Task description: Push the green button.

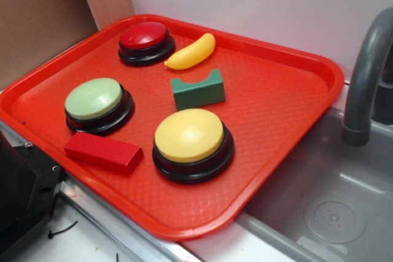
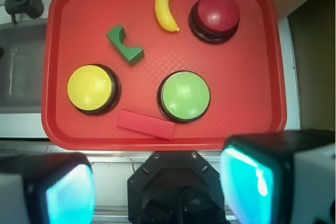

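Red plastic filled the exterior view: the tray (image 1: 288,99) lay beside a grey sink (image 1: 331,213) with its faucet (image 1: 365,84) at right. On the tray we saw the green button (image 1: 94,98) at centre left, untouched, with nothing over it. A red block (image 1: 103,151) lay just below it, the yellow button (image 1: 189,135) sat at lower centre, a green notched block (image 1: 198,89) stood mid-tray, and the red button (image 1: 143,35) and a toy banana (image 1: 191,52) sat near the top. No arm showed here, so we judged the task barely begun.

From the wrist view, we looked straight down on the tray. The green button (image 2: 184,96) sat just right of centre. The gripper (image 2: 157,187) filled the bottom edge, its pads (image 2: 247,179) spread wide apart and holding nothing, well short of the button. Approach and press both remained.
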`<state>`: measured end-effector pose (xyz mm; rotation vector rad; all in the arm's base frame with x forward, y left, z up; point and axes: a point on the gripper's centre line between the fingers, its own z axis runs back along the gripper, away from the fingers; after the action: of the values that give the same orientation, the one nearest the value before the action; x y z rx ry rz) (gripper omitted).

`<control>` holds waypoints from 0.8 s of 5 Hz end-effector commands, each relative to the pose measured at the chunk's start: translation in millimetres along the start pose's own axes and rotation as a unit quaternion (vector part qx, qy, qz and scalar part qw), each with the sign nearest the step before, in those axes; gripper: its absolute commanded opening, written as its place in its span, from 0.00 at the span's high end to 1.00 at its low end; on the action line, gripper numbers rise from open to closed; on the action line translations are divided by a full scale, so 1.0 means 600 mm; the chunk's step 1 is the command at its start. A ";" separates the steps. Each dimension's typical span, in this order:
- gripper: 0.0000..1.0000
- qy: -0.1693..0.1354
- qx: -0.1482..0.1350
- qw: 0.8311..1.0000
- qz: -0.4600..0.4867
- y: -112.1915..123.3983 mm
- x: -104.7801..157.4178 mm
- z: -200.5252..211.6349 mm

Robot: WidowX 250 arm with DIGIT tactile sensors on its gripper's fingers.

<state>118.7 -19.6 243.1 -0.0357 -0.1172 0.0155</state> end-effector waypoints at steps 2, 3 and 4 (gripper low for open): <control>0.00 0.007 0.039 0.998 -0.040 0.038 0.074 -0.091; 0.00 0.016 0.032 0.995 -0.090 0.039 0.108 -0.168; 0.00 0.044 0.032 0.991 -0.121 0.053 0.109 -0.254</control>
<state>195.8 8.8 90.4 0.0373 0.0106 -0.2268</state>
